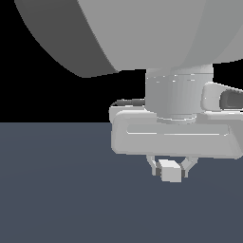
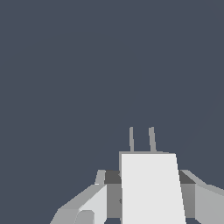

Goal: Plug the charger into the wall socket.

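The charger (image 1: 171,171) is a small off-white block held between my fingers below the grey hand, above the dark blue-grey floor. My gripper (image 1: 171,170) is shut on it. In the wrist view the charger (image 2: 151,188) fills the lower middle, with two thin grey prongs (image 2: 141,139) sticking out of its far face, and my gripper (image 2: 148,192) has its fingers (image 2: 113,192) pressed against both of the block's sides. The wall socket is out of view in both frames.
The arm's large grey links (image 1: 156,33) fill the top of the exterior view. Dark blue-grey floor (image 1: 57,190) lies below and around the hand, and the same plain surface (image 2: 87,65) fills the wrist view.
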`<control>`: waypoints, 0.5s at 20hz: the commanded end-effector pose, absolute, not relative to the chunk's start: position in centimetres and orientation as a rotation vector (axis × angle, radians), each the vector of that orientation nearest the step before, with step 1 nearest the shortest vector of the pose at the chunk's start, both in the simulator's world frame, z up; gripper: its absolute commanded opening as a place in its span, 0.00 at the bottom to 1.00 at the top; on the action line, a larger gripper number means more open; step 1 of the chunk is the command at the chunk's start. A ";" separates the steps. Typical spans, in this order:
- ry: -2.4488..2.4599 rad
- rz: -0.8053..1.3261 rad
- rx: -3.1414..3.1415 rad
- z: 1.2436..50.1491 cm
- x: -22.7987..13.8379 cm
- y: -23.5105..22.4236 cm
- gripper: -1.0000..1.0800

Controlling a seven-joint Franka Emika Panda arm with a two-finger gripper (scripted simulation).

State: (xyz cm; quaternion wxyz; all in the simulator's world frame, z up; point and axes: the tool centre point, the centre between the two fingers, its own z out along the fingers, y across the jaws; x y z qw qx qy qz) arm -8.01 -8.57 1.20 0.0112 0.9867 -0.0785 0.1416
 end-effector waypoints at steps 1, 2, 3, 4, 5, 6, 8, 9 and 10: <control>-0.244 0.441 3.079 1.2 -8.0 -8.5 0.00; -0.245 0.441 3.078 1.2 -8.0 -8.6 0.00; -0.245 0.441 3.078 1.2 -8.0 -8.5 0.00; -0.246 0.441 3.078 1.3 -7.9 -8.5 0.00; -0.248 0.441 3.078 1.4 -7.9 -8.5 0.00; -0.251 0.441 3.077 1.5 -7.7 -8.5 0.00; -0.259 0.441 3.076 1.8 -7.4 -8.4 0.00; -0.265 0.441 3.076 2.1 -7.1 -8.4 0.00; -0.271 0.441 3.075 2.3 -6.8 -8.3 0.00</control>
